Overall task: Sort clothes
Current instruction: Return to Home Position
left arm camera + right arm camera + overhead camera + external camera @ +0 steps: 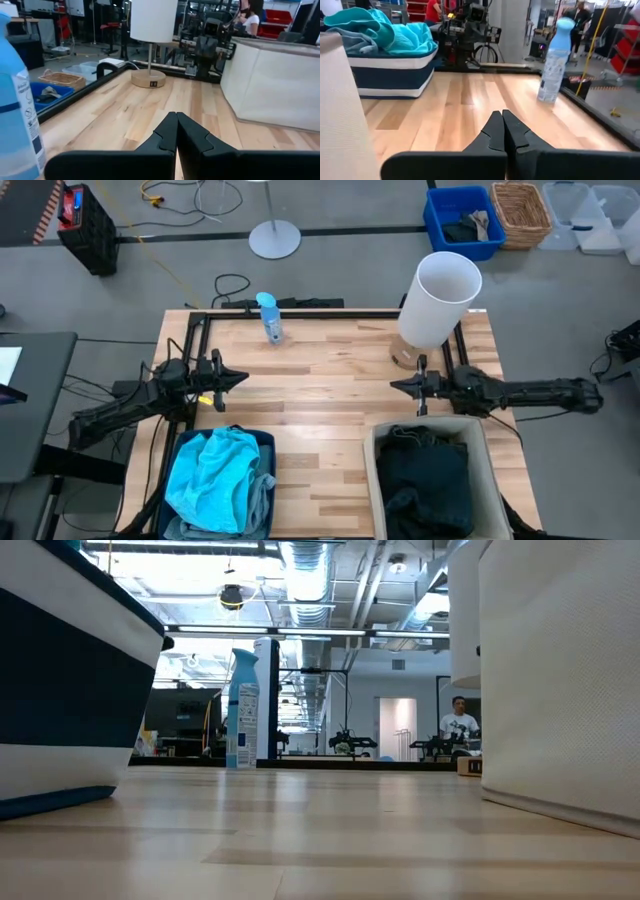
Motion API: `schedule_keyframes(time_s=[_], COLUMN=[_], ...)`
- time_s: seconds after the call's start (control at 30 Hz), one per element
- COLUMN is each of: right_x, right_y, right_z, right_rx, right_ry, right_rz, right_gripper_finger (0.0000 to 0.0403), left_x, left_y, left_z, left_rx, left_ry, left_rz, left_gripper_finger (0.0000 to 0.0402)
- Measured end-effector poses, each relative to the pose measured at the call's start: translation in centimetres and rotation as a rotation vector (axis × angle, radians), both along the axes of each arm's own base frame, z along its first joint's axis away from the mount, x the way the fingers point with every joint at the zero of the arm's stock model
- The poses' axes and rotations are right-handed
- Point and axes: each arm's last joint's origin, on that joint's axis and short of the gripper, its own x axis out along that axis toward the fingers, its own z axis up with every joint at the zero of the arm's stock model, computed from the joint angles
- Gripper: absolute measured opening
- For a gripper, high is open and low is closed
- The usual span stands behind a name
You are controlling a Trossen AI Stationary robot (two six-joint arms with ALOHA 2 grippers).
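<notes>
A bright turquoise garment (213, 476) lies on a pale dusty blue one (262, 490) in the navy-and-white bin (268, 442) at the near left; both show in the right wrist view (395, 30). A black garment (425, 480) fills the beige bin (372, 470) at the near right; the dark teal one cannot be told apart there. My left gripper (242, 378) is shut and empty above the table's left side, pointing right. My right gripper (393, 386) is shut and empty above the right side, pointing left.
A blue spray bottle (268, 318) stands near the far edge. A lamp with a white shade (440, 298) stands on a wooden base (148, 78) at the far right. A bright blue crate (462, 222) and a wicker basket (521, 212) sit on the floor beyond.
</notes>
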Motion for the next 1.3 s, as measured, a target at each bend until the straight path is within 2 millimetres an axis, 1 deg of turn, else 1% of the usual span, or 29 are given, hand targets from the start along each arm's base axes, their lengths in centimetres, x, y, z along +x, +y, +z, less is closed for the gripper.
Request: schedule_keyframes(time_s=[0.13, 0.33, 0.47, 0.53, 0.67, 0.8, 0.87, 1.07, 1.2, 1.3], right_x=[-0.8, -2.0, -2.5, -2.5, -2.3, -2.3, -2.3, -2.3, -2.3, -2.3], right_y=[0.0, 0.1, 0.1, 0.1, 0.0, 0.0, 0.0, 0.0, 0.0, 0.0], right_z=[0.2, -0.3, 0.3, 0.3, 0.1, 0.0, 0.0, 0.0, -0.1, -0.1], right_rx=[-0.048, -0.030, -0.063, -0.066, 0.031, 0.152, 0.184, 0.195, 0.195, 0.196], right_ry=[-0.016, 0.021, -0.056, -0.051, -0.038, -0.042, -0.046, -0.044, -0.043, -0.042], right_rz=[-0.010, -0.012, -0.013, -0.013, -0.027, -0.031, -0.031, -0.031, -0.031, -0.031], right_gripper_finger=[0.0000, 0.0000, 0.0000, 0.0000, 0.0002, 0.0013, 0.0021, 0.0032, 0.0032, 0.0031], left_x=[0.0, -0.1, 0.0, 0.0, -0.1, -0.1, -0.1, -0.1, -0.1, -0.2], left_y=[0.0, 0.0, 0.0, 0.0, 0.1, 0.1, 0.1, 0.2, 0.2, 0.3], left_z=[0.0, 0.0, 0.3, 0.2, 0.2, 0.2, 0.1, -0.3, -0.2, -0.3], left_rx=[0.005, 0.018, 0.025, 0.023, -0.033, -0.056, -0.071, -0.166, -0.171, -0.176], left_ry=[0.002, -0.002, -0.028, -0.026, -0.037, -0.041, -0.040, -0.013, -0.028, -0.019], left_rz=[0.000, -0.004, -0.006, 0.000, 0.042, 0.050, 0.055, 0.066, 0.073, 0.126], left_gripper_finger=[0.0000, 0.0000, 0.0000, 0.0000, 0.0000, 0.0000, 0.0001, 0.0012, 0.0019, 0.0025])
